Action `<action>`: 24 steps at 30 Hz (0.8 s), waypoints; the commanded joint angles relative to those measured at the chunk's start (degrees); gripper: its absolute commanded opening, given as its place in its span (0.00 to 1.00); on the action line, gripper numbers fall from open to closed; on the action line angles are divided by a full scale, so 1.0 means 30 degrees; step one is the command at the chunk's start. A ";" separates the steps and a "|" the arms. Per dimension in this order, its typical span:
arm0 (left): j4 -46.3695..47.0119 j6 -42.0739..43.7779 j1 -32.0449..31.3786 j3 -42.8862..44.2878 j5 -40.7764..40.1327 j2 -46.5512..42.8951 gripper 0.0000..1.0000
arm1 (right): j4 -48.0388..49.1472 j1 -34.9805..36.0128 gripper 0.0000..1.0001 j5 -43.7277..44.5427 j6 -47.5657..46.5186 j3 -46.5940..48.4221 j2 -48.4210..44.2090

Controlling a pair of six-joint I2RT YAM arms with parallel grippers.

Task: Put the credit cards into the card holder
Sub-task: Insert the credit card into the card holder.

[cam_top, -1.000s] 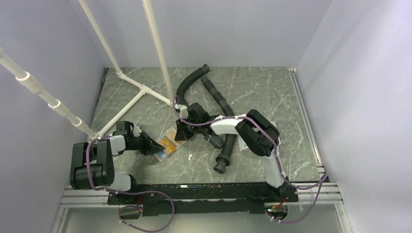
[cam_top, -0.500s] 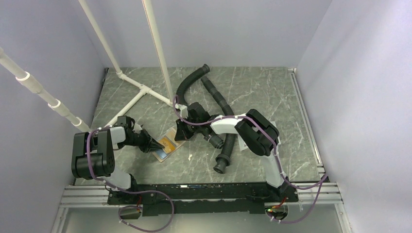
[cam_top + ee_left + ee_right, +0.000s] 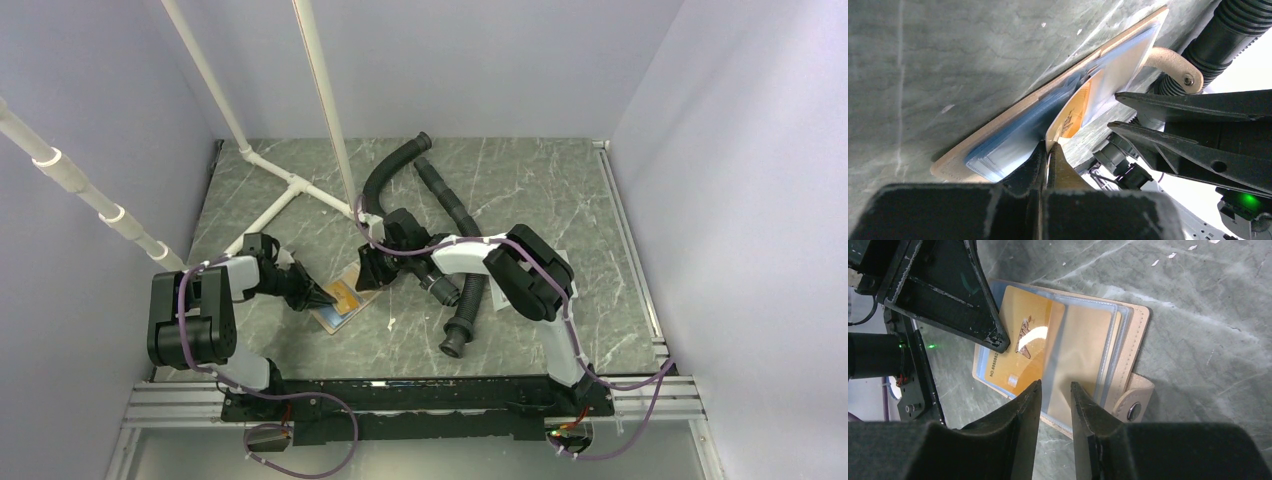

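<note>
Left end effector [image 3: 1047,147] clamps orange card [image 3: 1070,117] half in card holder [image 3: 1135,335]; right end effector [image 3: 1053,390], grip unclear, beside hose [image 3: 462,318]

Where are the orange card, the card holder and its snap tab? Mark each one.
orange card [image 3: 1023,340]: right wrist view, middle of its printed face.
card holder [image 3: 1139,332]: right wrist view, on its tan stitched border.
snap tab [image 3: 1133,411]: right wrist view, on the metal snap.

1. Left arm [image 3: 190,325]: black joint blocks, white links, purple cable.
2. Right arm [image 3: 470,255]: same black-and-white build, purple cable.
3. Left hand [image 3: 1048,148] and right hand [image 3: 1055,385]: black wedge-shaped fingers, scuffed edges.
</note>
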 commanded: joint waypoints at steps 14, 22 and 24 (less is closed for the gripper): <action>0.1061 -0.0168 -0.0913 -0.0127 -0.3447 -0.1465 0.00 | -0.1717 -0.0556 0.35 0.1515 -0.0353 0.0409 0.0718; 0.2685 -0.1616 -0.0926 -0.1051 -0.3284 -0.2232 0.00 | -0.1558 -0.0536 0.26 0.0877 -0.0015 0.0352 0.1220; 0.3038 -0.1785 -0.0921 -0.1188 -0.3290 -0.2573 0.00 | -0.1519 -0.0556 0.24 0.0637 0.0102 0.0363 0.1346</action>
